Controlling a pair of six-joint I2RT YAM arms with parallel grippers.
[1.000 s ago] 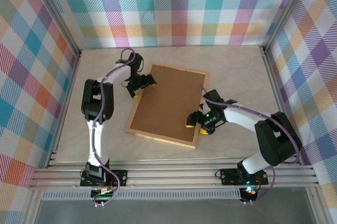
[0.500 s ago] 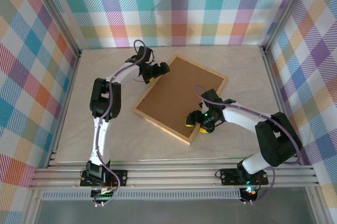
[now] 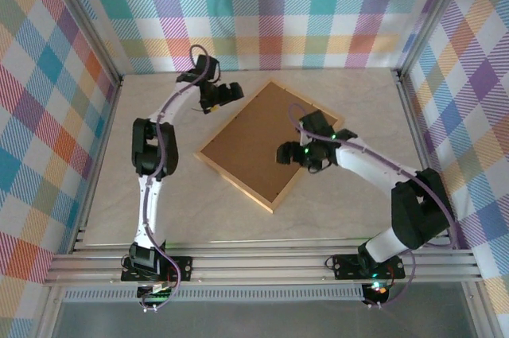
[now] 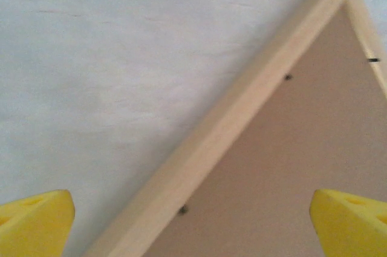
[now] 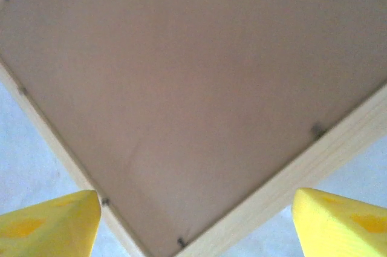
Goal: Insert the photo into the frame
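The frame (image 3: 233, 183) lies face down on the table, turned like a diamond, with its brown backing board (image 3: 266, 143) facing up. The photo is hidden. My left gripper (image 3: 225, 93) is open and hovers just off the frame's far-left edge. In the left wrist view the light wooden rim (image 4: 242, 112) runs diagonally between the yellow fingertips (image 4: 36, 224), with nothing held in the left gripper (image 4: 193, 227). My right gripper (image 3: 288, 153) is open above the backing's right part. In the right wrist view the right gripper (image 5: 193, 227) straddles a frame corner (image 5: 302, 172), fingertips (image 5: 341, 221) wide apart.
The pale marbled tabletop (image 3: 159, 195) is walled by plaid panels on three sides, with metal rails (image 3: 262, 262) along the near edge. Small dark tabs (image 5: 315, 129) line the inside of the frame's rim.
The frame has turned clockwise on the table. My left gripper has drawn back toward the far-left corner of the table. My right gripper has moved farther in over the backing and opened wider.
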